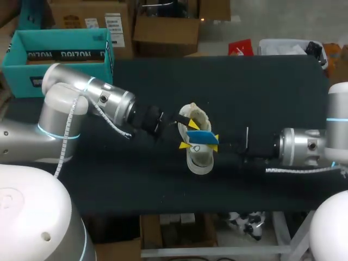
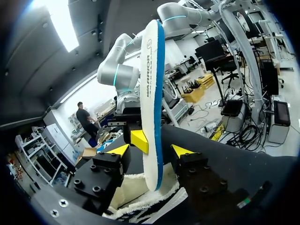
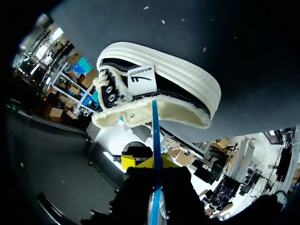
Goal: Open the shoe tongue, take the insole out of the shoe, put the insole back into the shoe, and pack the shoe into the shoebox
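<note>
Well, the insole (image 2: 150,93) stands nearly on end over the middle of the surface (image 1: 261,87). Its lower end is tucked into the fleecy mouth of the shoe (image 3: 187,89) and the rest is clear above it. Our right hand (image 3: 152,161) has the insole pinched flat between its yellow tips. The left wrist view shows one of those fingers pressed on the white face.

Our left hand (image 2: 150,150) is spread wide, its two tips straddling the insole just above the shoe's opening. There is a gap on each side, and it grips nothing that we can see. The shoe sits on the surface between the two hands, and the shoebox (image 1: 60,33) waits at the far left corner, well apart.

We judge the insole to be partway through the shoe's mouth. Whether it is meant to go out or in we cannot tell from here, but the care needed is much the same.

- **Direction:** We should move the right hand along the insole's own line, not across it, so that the buried end slides on the lining rather than catching.
- **Bending:** The insole looks thin and bendy. If we are feeding it in, pushing hard from above is likely to buckle it.
- **Steadying the shoe:** The shoe looks light and may lift or drag with the insole, so the left hand would do well to steady the collar or hold the tongue back.
- **Clearance:** The left tips sit close to the insole, and we should mind that they do not snag it.
</note>
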Action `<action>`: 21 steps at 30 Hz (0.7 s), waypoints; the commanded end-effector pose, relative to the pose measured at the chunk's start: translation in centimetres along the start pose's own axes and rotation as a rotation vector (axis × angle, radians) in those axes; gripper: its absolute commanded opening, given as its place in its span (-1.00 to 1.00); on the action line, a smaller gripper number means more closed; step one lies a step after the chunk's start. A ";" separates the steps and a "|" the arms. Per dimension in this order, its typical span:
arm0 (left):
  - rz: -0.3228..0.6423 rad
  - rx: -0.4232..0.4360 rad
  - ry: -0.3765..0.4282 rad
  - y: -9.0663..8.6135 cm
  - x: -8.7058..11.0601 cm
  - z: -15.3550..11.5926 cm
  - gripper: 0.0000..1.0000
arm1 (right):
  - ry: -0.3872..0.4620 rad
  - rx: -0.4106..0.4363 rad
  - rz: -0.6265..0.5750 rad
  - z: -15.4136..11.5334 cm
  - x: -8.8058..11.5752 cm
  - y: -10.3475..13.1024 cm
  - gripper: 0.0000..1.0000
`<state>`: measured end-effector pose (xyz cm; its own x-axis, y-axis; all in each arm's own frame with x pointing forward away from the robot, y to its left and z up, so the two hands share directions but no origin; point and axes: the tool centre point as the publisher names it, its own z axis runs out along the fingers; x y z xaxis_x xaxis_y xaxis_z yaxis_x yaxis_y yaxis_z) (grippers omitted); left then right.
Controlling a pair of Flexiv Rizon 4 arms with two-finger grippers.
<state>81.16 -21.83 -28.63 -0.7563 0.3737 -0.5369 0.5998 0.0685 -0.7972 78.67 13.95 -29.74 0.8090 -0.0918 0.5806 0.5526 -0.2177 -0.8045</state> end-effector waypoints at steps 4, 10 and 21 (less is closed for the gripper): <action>-0.005 -0.026 -0.057 0.1 0.3 -0.7 0.14 | 0.048 -0.002 -0.014 0.4 -0.4 1.0 -1.00; -0.013 -0.044 -0.059 0.5 0.2 -1.2 0.05 | 0.071 -0.026 -0.017 0.7 -0.2 1.9 -1.00; -0.026 -0.064 -0.021 1.2 0.0 -1.0 -0.16 | 0.088 -0.027 -0.035 1.2 0.1 2.2 -1.00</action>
<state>81.82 -20.51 -29.11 -0.7763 0.3494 -0.5246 0.5965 0.1383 -0.7906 80.14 14.43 -31.36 0.7691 -0.1651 0.6174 0.5727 -0.2509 -0.7804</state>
